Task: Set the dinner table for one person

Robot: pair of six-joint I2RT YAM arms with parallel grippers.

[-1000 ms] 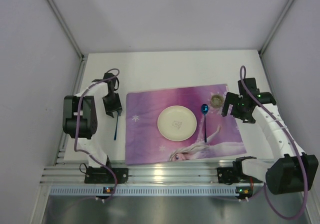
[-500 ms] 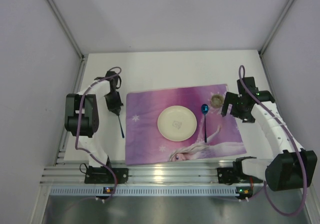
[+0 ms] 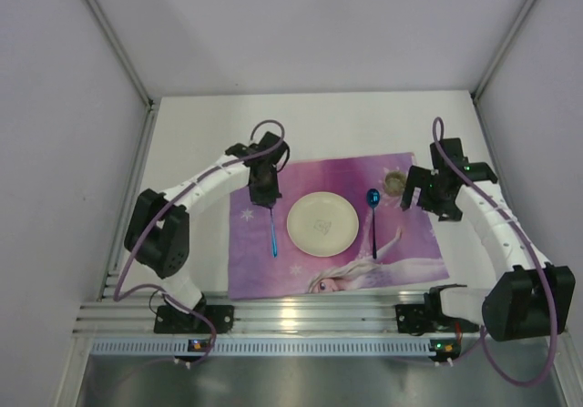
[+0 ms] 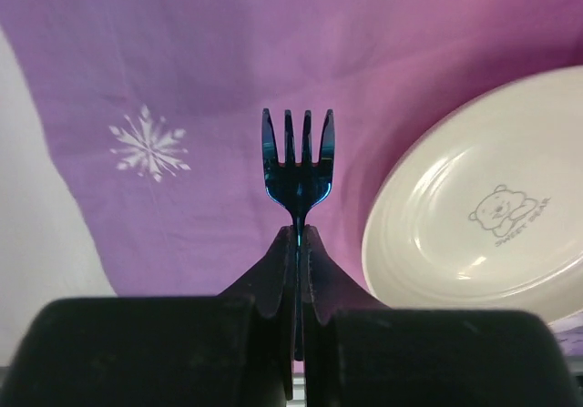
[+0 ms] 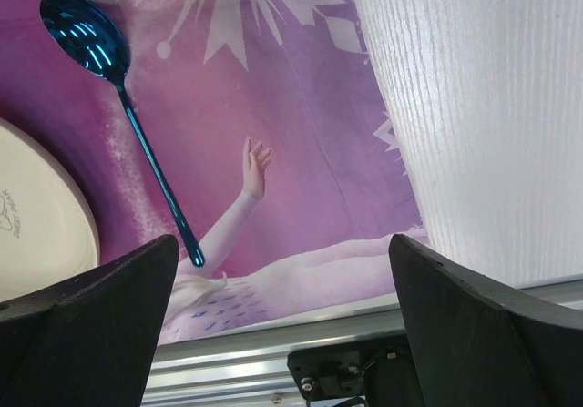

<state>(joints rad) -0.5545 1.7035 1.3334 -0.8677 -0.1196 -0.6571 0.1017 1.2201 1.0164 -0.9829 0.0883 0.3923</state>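
Worktop [image 3: 319,125], white and wide, lies under the purple placemat [image 3: 250,248] with the plate [image 3: 322,224] and blue spoon [image 3: 373,220], while the left pincer [image 4: 297,275] squeezes a blue fork [image 4: 297,157] beside the plate and the right pincer [image 3: 422,198] gapes open, holding nothing.

dinner table [image 3: 319,125]: large plain white rectangular top; smooth, faint grain visible close up; lies flat, level; white surface showing along far edge, both side edges
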